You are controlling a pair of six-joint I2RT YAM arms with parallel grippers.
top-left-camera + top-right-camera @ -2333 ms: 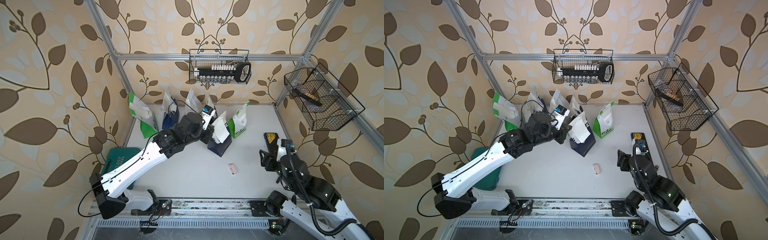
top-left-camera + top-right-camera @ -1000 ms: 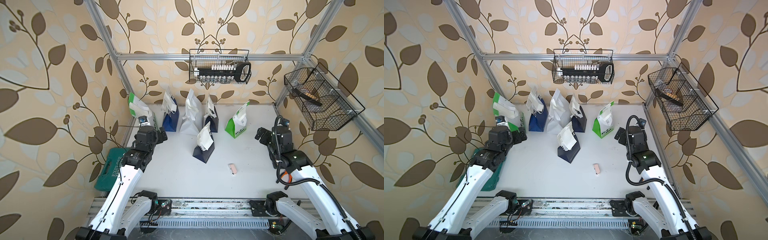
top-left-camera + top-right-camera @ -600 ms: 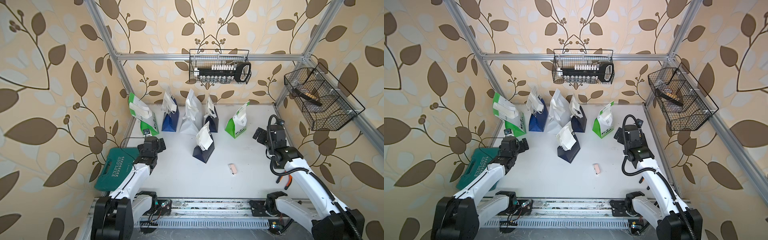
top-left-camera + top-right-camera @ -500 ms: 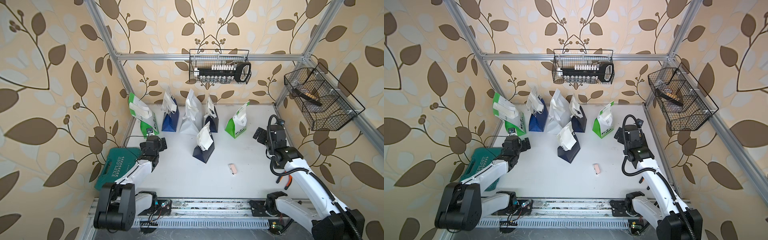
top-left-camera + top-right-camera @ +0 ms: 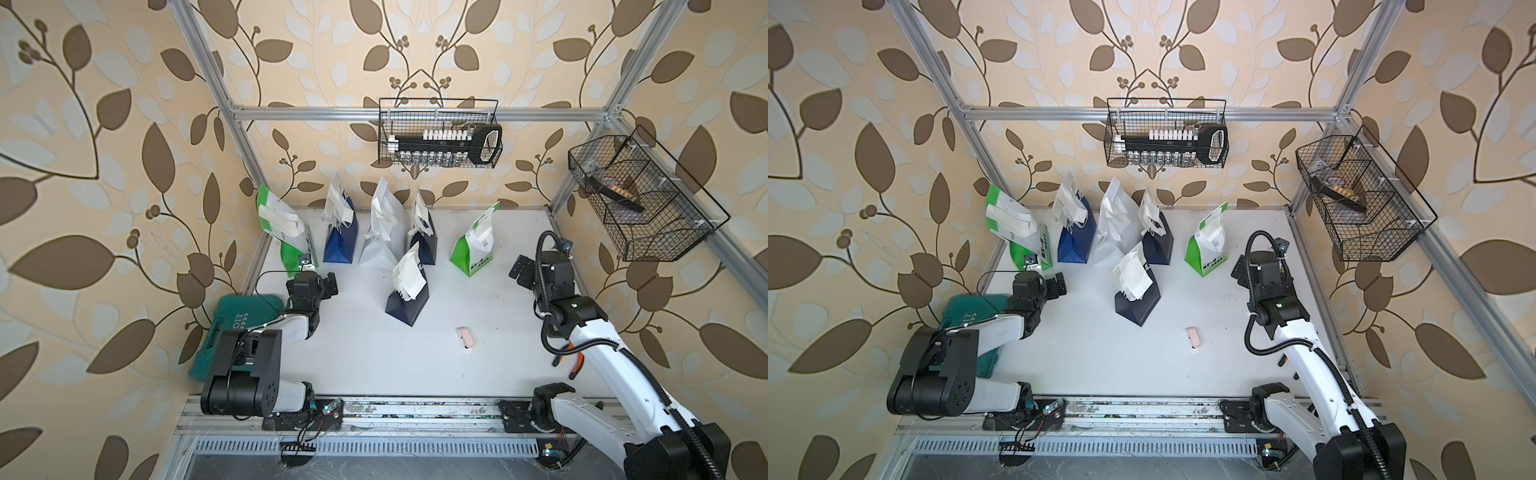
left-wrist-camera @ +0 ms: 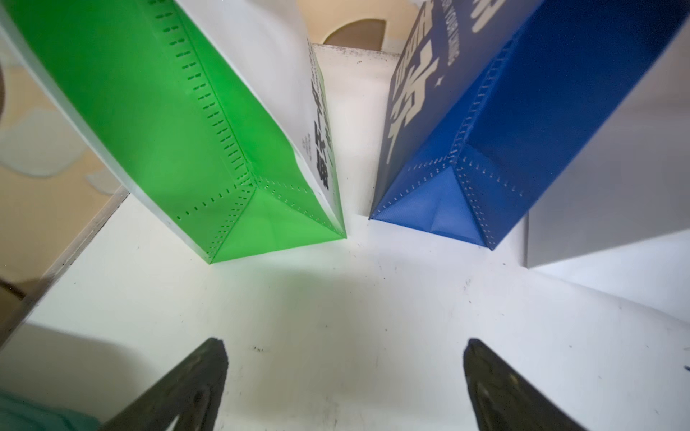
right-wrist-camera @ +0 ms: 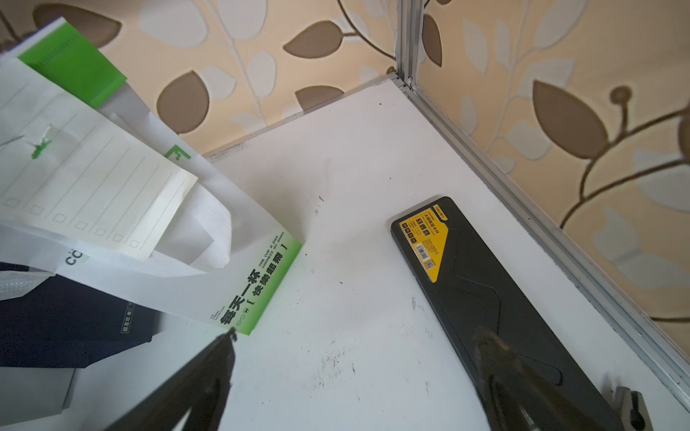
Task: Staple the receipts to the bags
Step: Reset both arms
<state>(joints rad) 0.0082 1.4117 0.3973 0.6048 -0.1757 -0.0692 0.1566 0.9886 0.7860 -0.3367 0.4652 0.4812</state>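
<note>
Right green bag: black characters 每天一杯 along its lower green edge, small capitals "ONE CUP A DAY" beside them, further characters not clear, and the letters "CO" cut off near the handle; left green bag: similar black characters, seen edge-on and only partly legible. Black case: yellow label with a barcode and print too small to read. Blue bag: large white lettering, foreshortened and unreadable; teal case: pale letters that look like "OIT".
</note>
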